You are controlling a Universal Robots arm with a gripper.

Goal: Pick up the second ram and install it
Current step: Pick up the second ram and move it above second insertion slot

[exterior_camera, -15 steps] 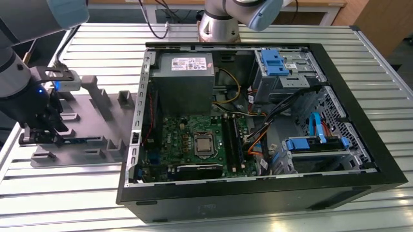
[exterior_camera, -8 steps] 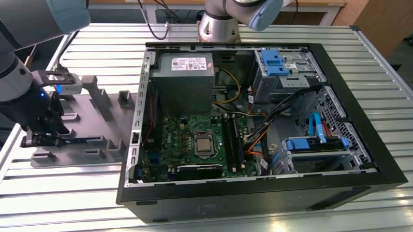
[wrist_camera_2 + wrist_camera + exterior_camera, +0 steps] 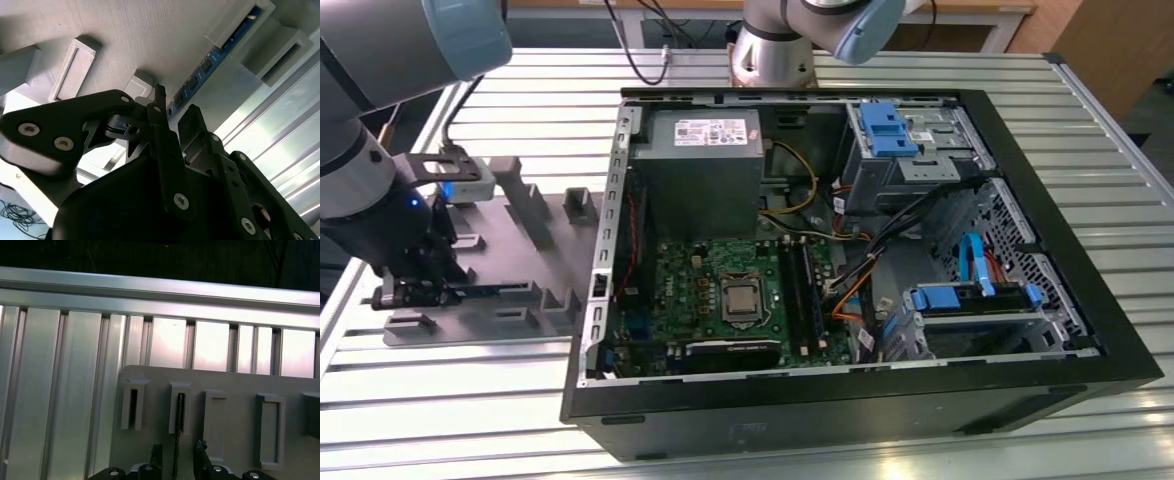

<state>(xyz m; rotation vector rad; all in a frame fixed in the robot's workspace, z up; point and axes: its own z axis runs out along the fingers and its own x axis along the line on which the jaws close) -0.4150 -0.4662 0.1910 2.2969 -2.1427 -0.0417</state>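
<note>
The second ram (image 3: 210, 65) is a slim blue board with dark chips, standing on edge in a slot of the gray holder tray (image 3: 520, 250). In the exterior view the ram (image 3: 487, 290) runs along the tray's near side, at that view's left. My gripper (image 3: 416, 293) is lowered over one end of it. In the first wrist view the gripper (image 3: 178, 452) is open, one finger on each side of the ram's thin edge (image 3: 176, 440) with small gaps. The second wrist view shows the gripper (image 3: 174, 109) straddling the stick's end.
An open black computer case (image 3: 1067, 330) lies at the exterior view's right, with a green motherboard (image 3: 694, 300), a power supply (image 3: 700, 165), cables and blue drive bays inside. The tray has several upright posts (image 3: 520, 190). All of it rests on a ribbed metal table (image 3: 467, 400).
</note>
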